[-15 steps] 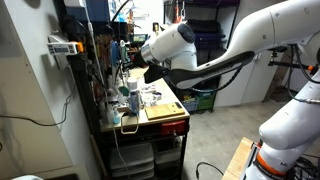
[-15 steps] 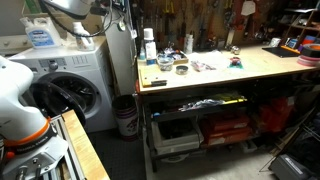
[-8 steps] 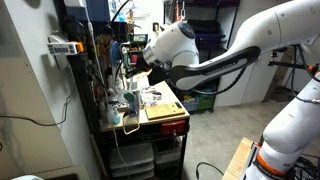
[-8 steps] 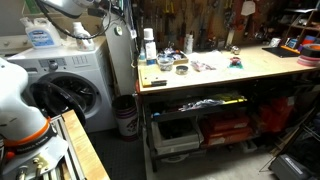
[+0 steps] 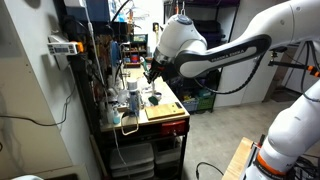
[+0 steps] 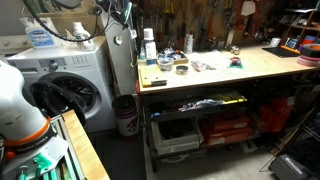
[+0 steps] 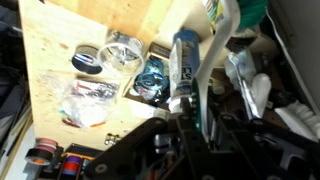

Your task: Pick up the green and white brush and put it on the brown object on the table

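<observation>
In the wrist view the green and white brush [image 7: 207, 62] stands between my gripper's [image 7: 192, 112] dark fingers, its white handle running up toward the top of the picture. The fingers are shut on it. In an exterior view the gripper [image 5: 152, 72] hangs above the back part of the workbench. The brown object [image 5: 163, 110], a flat tan board, lies on the near end of the bench, in front of and below the gripper. The brush is small in the exterior views.
Below the gripper are round tins [image 7: 124, 48], a dark lid [image 7: 88, 62], a blue and white can [image 7: 183, 58] and a plastic bag of small parts [image 7: 88, 102]. The workbench [image 6: 250, 68] carries bottles and small items. A washing machine [image 6: 70, 85] stands beside it.
The arm has swung and its wrist has moved toward the right of the exterior view, above the bench. It is still near the top of the other exterior view.
</observation>
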Robot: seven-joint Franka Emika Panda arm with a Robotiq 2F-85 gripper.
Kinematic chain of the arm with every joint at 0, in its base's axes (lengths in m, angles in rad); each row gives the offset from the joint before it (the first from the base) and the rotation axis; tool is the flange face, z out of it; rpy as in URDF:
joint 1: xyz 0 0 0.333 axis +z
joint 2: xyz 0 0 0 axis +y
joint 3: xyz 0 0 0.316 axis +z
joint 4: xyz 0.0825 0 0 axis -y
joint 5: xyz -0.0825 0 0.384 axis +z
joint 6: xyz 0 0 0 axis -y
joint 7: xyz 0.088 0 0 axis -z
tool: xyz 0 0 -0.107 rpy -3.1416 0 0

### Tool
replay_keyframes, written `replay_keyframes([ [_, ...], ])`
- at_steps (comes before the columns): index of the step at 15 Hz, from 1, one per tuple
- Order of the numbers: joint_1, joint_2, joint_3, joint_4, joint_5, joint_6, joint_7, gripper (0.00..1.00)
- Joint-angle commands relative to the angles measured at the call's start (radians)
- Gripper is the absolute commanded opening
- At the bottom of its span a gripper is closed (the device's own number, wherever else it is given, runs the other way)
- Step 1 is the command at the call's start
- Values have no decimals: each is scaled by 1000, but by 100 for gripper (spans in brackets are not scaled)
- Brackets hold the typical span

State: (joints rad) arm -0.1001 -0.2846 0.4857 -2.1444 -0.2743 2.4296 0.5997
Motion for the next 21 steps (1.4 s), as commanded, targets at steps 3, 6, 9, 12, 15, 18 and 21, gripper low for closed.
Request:
replay_keyframes([
  [3,69,-37,-137,-55,-14,-195,-21,4],
  [6,70,-22,-173,-69,-46,-282,-25,4],
  [9,82,-4,-193,-58,-61,-273,-13,17],
  [12,81,-2,-199,-65,-71,-274,-13,17],
  [15,82,-2,-199,-65,-72,-274,-13,4],
  [18,52,84,-214,2,-80,-317,101,4],
  [21,57,178,-253,75,-64,-414,161,4],
])
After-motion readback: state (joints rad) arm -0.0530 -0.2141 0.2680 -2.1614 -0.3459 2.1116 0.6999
